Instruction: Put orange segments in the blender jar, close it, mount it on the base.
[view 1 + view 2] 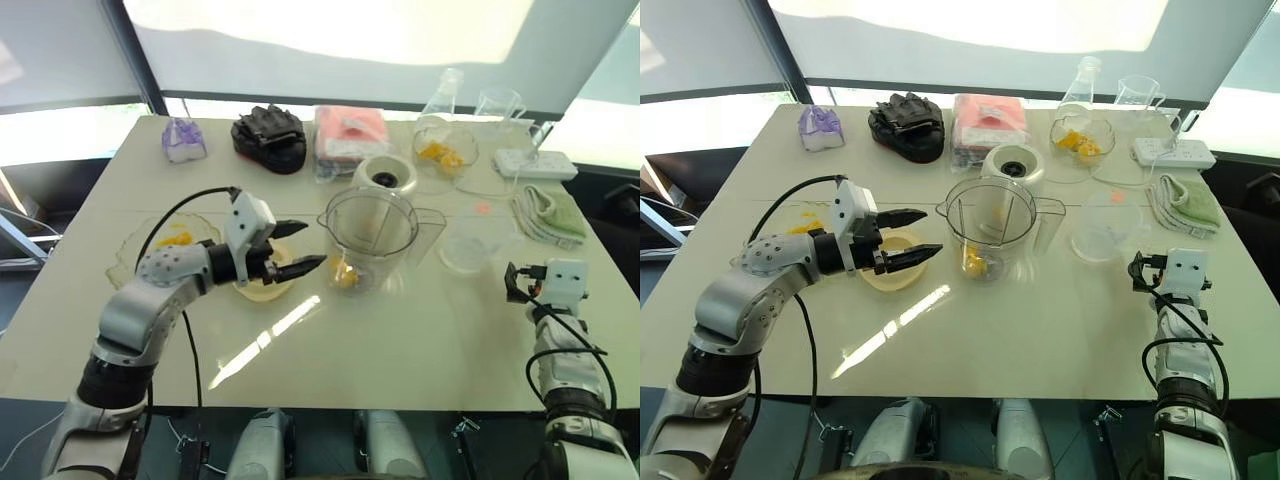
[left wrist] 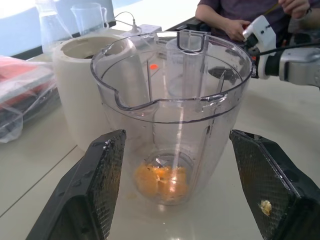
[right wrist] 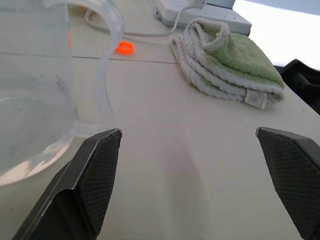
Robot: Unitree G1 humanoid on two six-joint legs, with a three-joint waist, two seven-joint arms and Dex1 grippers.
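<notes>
Segments [image 2: 161,181] already lie at the bottom of your jar [image 1: 368,240], which stands upright mid-bench [image 1: 420,340] with its mouth uncovered and its handle toward your right. The base [image 1: 385,177] sits just behind the jar, dark socket up, nothing mounted on it. Your left end effector [image 1: 297,247] hovers beside the jar on its left, fingers [image 2: 95,185] partly open and holding nothing (a small bit of pulp clings to one pad). Under it lies a flat cream lid [image 1: 262,288]. More segments rest in a glass bowl [image 1: 444,150] at the back. Your right end effector [image 3: 187,175] is wide open and empty, low near the bench's right edge, a folded green towel [image 3: 225,65] ahead of it.
</notes>
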